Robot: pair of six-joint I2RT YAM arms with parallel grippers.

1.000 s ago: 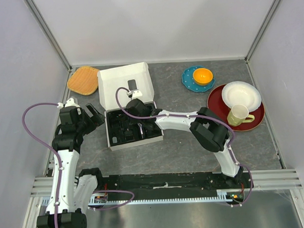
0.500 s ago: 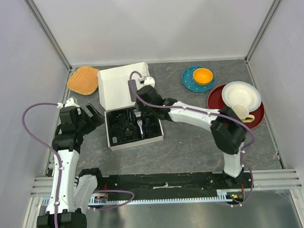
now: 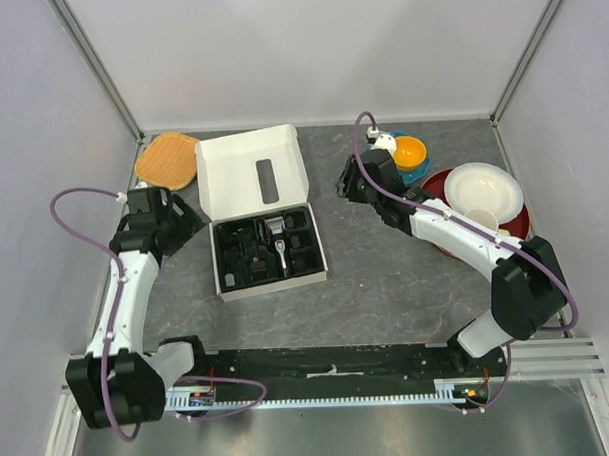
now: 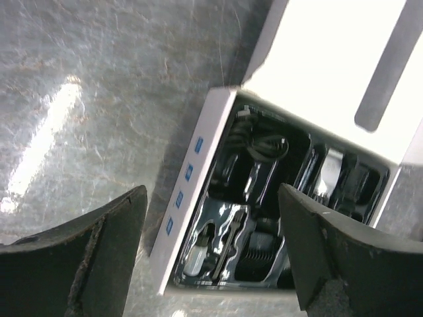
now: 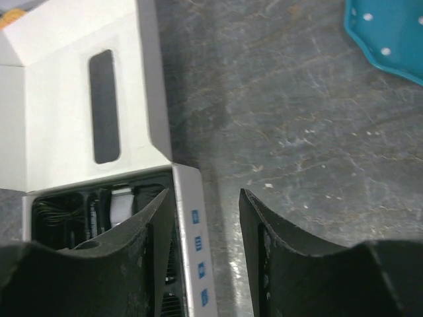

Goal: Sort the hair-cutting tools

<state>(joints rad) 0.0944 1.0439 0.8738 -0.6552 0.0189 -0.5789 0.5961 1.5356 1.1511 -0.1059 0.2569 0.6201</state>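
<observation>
— Where's the clipper [image 3: 279, 241]?
— Centre-left of the overhead view. It lies in the black tray of the white box [image 3: 233, 175], whose lid is open toward the top of the frame. The comb guards [image 3: 248, 258] sit in compartments around it.
— The left gripper [image 4: 211, 211]?
— Left of the box, jaws spread wide and empty (its wrist view shows the tray between them).
— And the right gripper [image 5: 203, 198]?
— Right of the lid, near the teal dish [image 5: 390, 33], jaws parted, holding nothing.
</observation>
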